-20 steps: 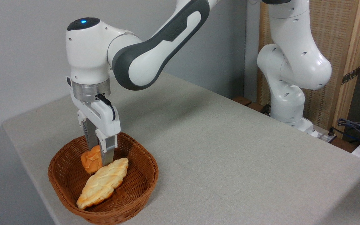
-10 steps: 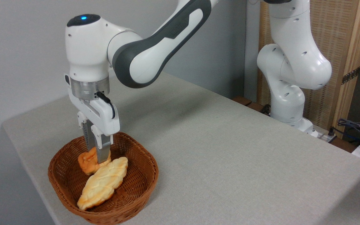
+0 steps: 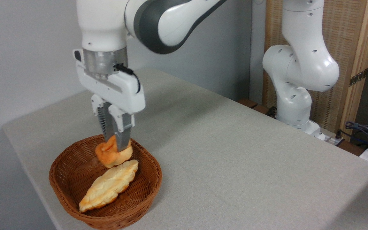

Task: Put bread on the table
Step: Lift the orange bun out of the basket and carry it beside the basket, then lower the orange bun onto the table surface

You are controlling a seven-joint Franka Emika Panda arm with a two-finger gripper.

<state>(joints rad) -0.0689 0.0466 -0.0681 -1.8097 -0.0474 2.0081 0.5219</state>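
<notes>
The bread (image 3: pixel 112 156), a small orange-brown bun, hangs squeezed between the fingers of my gripper (image 3: pixel 116 144), which is shut on it. It is lifted off the bottom of the brown wicker basket (image 3: pixel 75 209) and sits above the basket's far right part, just over the pale braided loaf (image 3: pixel 109 185). The grey-beige table (image 3: pixel 235 159) spreads out to the right of the basket.
The pale braided loaf lies diagonally in the basket at the table's near left corner. The robot's white base (image 3: pixel 295 105) stands past the table's far right edge, with cables (image 3: pixel 363 129) beside it. A wall runs behind the table.
My gripper has closed on the bun and risen up and to the right with it, lifting it off the basket floor. The braided loaf shifted slightly.
</notes>
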